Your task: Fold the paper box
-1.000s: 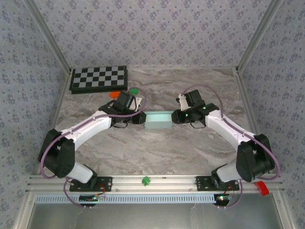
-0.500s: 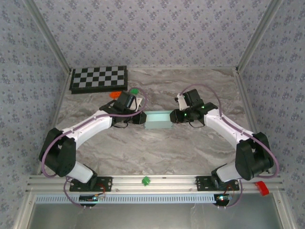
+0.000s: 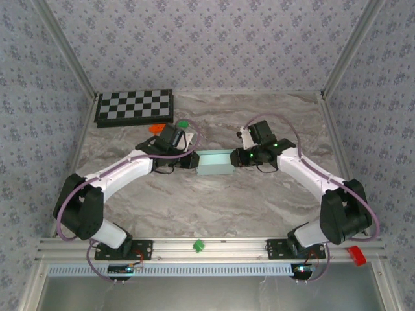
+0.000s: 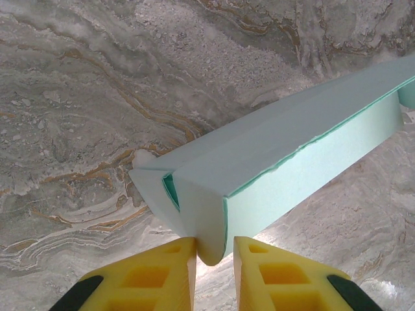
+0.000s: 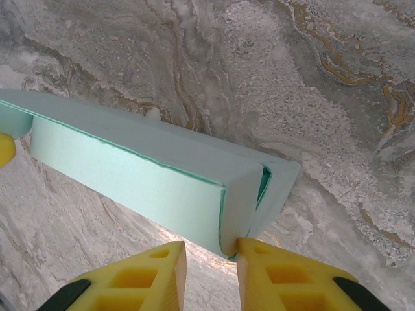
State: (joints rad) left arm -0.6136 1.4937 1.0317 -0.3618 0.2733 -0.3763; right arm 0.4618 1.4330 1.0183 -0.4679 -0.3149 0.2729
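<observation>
- Overhead, the box (image 3: 215, 163) lies mid-worktop (image 3: 214, 201) as a long, pale mint block, its length running left to right. The left tool (image 3: 192, 160) meets its left end and the right tool (image 3: 235, 157) its right end. A checkerboard (image 3: 134, 107) sits well apart in the far left corner.
- Left wrist: both yellow fingers (image 4: 162, 272) stand a little apart around the box's (image 4: 285, 162) near end corner, so the left tool (image 4: 214, 243) is part open, not clenched on it. A folded end flap is tucked in at that end.
- Right wrist: the right tool (image 5: 211, 249) straddles the box's (image 5: 142, 168) other end corner. One finger (image 5: 272, 269) touches the card and the other stands just clear, so the tool is released, not gripping.
</observation>
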